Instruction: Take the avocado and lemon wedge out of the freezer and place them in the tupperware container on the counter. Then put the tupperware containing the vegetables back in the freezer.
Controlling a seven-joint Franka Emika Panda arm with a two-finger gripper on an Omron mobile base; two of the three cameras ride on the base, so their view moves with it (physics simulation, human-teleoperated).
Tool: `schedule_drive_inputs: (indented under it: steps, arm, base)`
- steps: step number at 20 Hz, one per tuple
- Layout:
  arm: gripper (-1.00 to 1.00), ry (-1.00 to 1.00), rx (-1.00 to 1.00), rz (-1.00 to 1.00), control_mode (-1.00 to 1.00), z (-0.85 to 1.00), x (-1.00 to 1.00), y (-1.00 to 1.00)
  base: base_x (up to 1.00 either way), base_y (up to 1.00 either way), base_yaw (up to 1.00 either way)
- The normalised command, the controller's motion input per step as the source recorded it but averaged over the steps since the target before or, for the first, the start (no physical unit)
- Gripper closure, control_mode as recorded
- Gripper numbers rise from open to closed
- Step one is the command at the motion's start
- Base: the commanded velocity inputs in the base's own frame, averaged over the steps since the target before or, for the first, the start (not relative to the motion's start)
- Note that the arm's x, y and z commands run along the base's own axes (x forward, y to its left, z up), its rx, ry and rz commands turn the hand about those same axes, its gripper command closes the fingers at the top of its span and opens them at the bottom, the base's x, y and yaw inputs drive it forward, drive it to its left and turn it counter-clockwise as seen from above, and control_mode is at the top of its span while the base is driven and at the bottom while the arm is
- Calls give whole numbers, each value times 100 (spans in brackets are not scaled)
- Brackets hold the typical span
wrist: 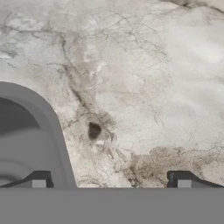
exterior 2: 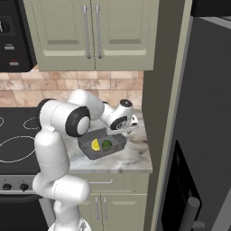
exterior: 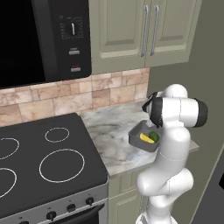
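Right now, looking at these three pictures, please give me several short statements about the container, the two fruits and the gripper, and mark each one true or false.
1. The avocado and the lemon wedge both lie inside the tupperware container. True.
2. The tupperware container stands on the black stovetop. False: it stands on the counter, right of the stovetop.
3. The gripper is open, and nothing sits between its fingertips. True.
4. The lemon wedge lies on the bare counter beside the container. False: it is in the container, next to the avocado.
5. In the hand view, a rounded corner of the container's rim shows at the left, over the marbled counter. True.
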Motion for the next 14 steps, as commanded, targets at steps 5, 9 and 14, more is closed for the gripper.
schedule_drive_inputs:
  steps: [5,9,14]
  arm:
    - [-100,4,0,0,-100,0,-8,0]
    - [-100,8,0,0,-100,0,-17,0]
    - [100,11,0,0,-100,-2,-10,5]
  base:
    - [0,0,0]
    - [0,0,0]
    - [0,0,0]
